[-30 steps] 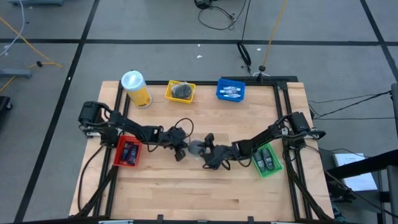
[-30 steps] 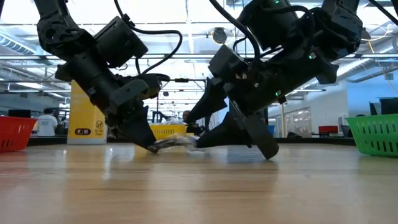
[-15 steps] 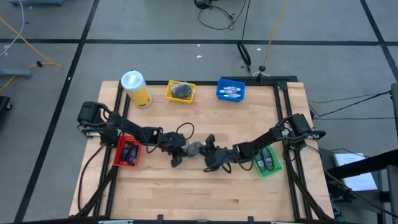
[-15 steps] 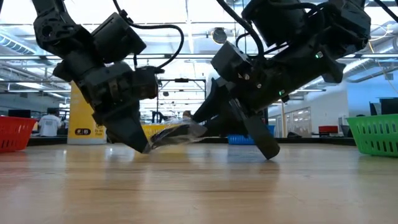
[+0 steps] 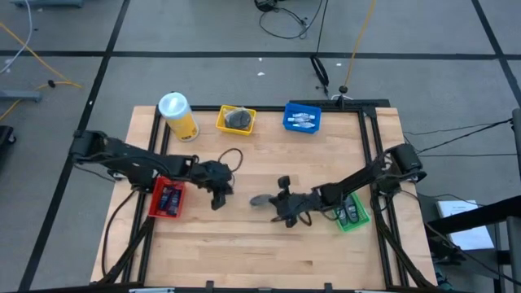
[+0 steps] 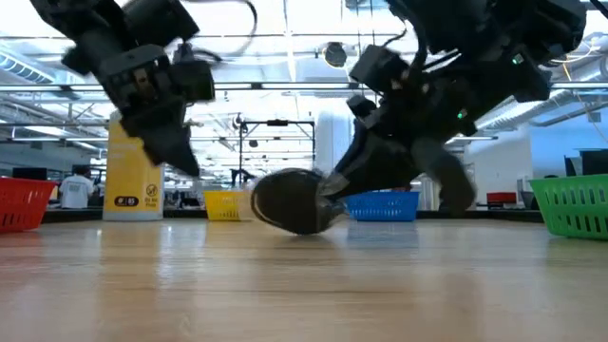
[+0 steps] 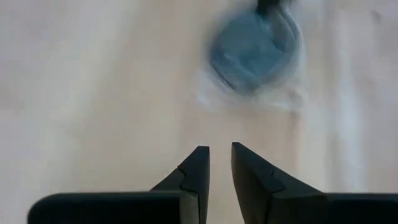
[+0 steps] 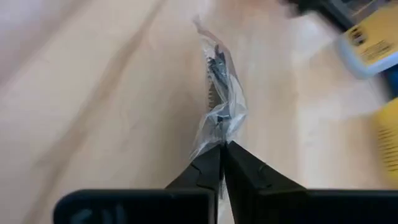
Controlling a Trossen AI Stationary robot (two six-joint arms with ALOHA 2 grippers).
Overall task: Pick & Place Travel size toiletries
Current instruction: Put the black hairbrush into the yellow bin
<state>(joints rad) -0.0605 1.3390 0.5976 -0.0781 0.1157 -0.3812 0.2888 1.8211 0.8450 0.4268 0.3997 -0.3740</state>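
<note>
Grey disc (image 5: 260, 199) now gripped by right gripper (image 5: 273, 203), left gripper (image 5: 217, 200) released, withdrawn

My left arm reaches in from the table's left edge, its left gripper (image 5: 216, 198) raised, fingers (image 7: 193, 174) slightly parted. My right arm stretches low toward centre; the right gripper (image 5: 275, 203) has its fingers (image 8: 210, 169) pressed together.

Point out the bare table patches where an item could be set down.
Bare wood spans the near half of the table, below both arms, and the strip between the yellow bin and the grey disc. It is crowded mid-table around the left gripper and right gripper.
</note>
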